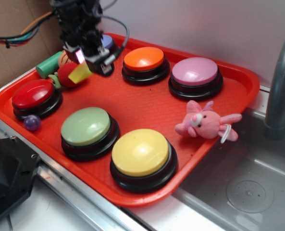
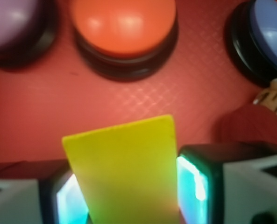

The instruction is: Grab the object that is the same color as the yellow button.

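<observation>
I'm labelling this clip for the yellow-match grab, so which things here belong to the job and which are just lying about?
Belongs to the job:
- yellow wedge block, clamped in the gripper
- yellow button, the colour reference

Just lying about:
- green button
- red button
- orange button
- pink button
- blue button
- pink plush toy
- purple ball
- green cylinder

Six dome buttons (image 1: 140,152), one yellow wedge (image 1: 80,73), one pink plush (image 1: 205,122), one purple ball (image 1: 32,122)

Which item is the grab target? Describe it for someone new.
On the red tray, look at the far left corner, under the gripper. The yellow wedge block sits clamped between its fingers: flat-faced and far smaller than the yellow button.
</observation>
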`<state>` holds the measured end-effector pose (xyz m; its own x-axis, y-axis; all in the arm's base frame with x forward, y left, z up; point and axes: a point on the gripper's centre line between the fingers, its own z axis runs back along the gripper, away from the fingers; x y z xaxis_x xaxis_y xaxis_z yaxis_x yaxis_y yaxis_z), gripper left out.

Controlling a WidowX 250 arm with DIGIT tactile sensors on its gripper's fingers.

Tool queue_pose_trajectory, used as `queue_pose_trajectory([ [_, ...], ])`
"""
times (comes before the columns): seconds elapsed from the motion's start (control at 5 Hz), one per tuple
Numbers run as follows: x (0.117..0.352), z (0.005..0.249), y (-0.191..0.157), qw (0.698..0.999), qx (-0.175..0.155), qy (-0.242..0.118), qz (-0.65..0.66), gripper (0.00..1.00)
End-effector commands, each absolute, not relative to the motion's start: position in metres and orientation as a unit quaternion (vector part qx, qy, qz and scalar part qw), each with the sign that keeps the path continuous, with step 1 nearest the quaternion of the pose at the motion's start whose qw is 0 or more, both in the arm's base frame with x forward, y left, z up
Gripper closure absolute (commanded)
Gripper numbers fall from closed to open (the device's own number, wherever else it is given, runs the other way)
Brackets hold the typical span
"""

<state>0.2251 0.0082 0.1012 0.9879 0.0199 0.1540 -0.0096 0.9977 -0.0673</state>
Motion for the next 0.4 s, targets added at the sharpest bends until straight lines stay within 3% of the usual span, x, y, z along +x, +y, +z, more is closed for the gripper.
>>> queue_pose_trajectory([
  [0.0, 0.2175, 0.1847, 0.0002, 0.991, -0.017, -0.119, 0.058, 1.0],
  [0.2, 0.2104, 0.1923, 0.0007, 0.989, -0.006, -0.122, 0.079, 1.0],
])
